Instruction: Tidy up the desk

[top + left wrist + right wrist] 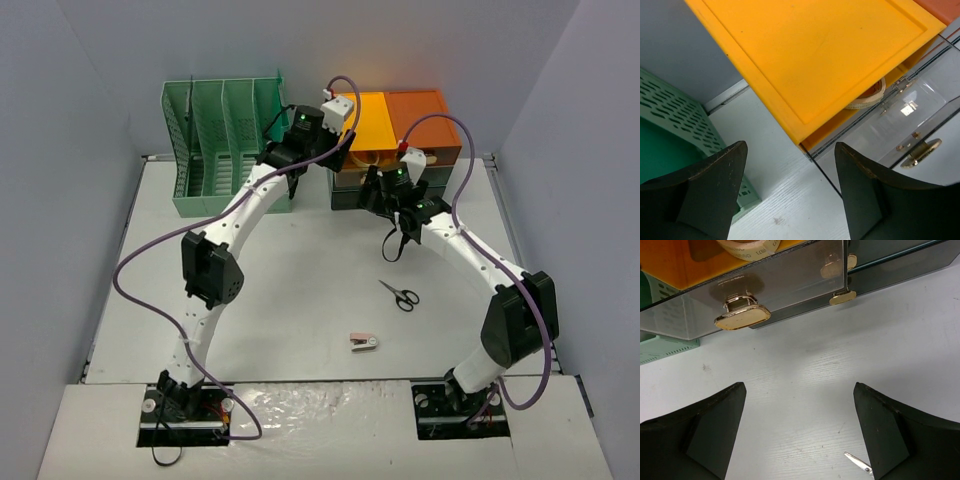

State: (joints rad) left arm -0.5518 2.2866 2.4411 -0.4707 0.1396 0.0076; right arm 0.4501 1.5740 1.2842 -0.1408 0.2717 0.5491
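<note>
The desk (300, 290) is a wide off-white tabletop. Black-handled scissors (400, 295) and a small pink-and-white object (362, 343) lie on it in front of the right arm. My left gripper (303, 165) is open and empty, above the gap between the green rack and the drawer unit; its jaws (791, 148) stand wide over bare desk (785, 200). My right gripper (375, 200) is open and empty just in front of the drawer fronts; its jaws (800, 386) frame bare desk (805, 365), with a scissors tip (857, 461) at the lower right.
A mint-green slotted file rack (215, 145) stands at the back left. The orange-and-dark-grey drawer unit (400, 120) stands beside it, with smoky drawer fronts and gold handles (742, 317). A roll of tape (747, 250) lies inside the upper left drawer. Grey walls enclose three sides.
</note>
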